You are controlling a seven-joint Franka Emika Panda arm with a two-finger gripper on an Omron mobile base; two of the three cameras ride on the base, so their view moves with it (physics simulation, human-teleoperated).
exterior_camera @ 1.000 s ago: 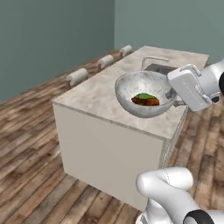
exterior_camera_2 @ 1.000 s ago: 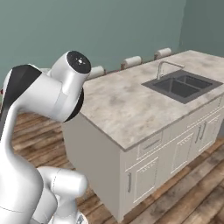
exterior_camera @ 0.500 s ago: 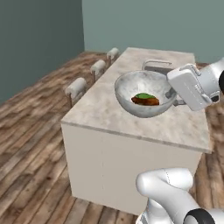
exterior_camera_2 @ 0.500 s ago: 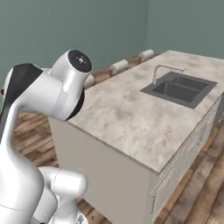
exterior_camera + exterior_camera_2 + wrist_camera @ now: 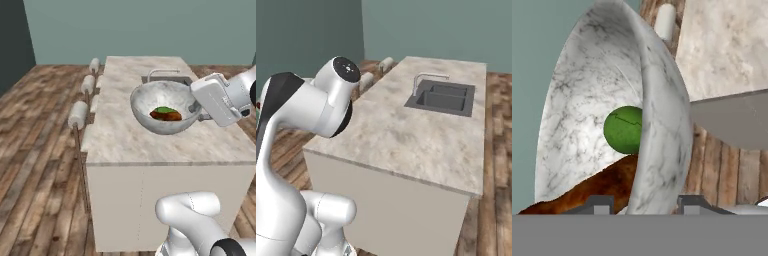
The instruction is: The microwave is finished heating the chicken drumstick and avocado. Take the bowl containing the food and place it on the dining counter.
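My gripper is shut on the right rim of the marbled white-grey bowl and holds it in the air in front of the dining counter. The green avocado and the reddish-brown chicken drumstick lie in the bowl. In the hand view the bowl stands on edge, its rim clamped between the fingertips. There the avocado rests above the chicken drumstick. The microwave is out of view.
The island counter top carries a dark sink with a curved faucet at its far half. White round stools line its left side. Wooden floor surrounds the island. The near end of the top is bare stone.
The base has driven around the island, so the whole scene has swung and the counter is now seen from its short end. The bowl stays held at the same place relative to the arm.
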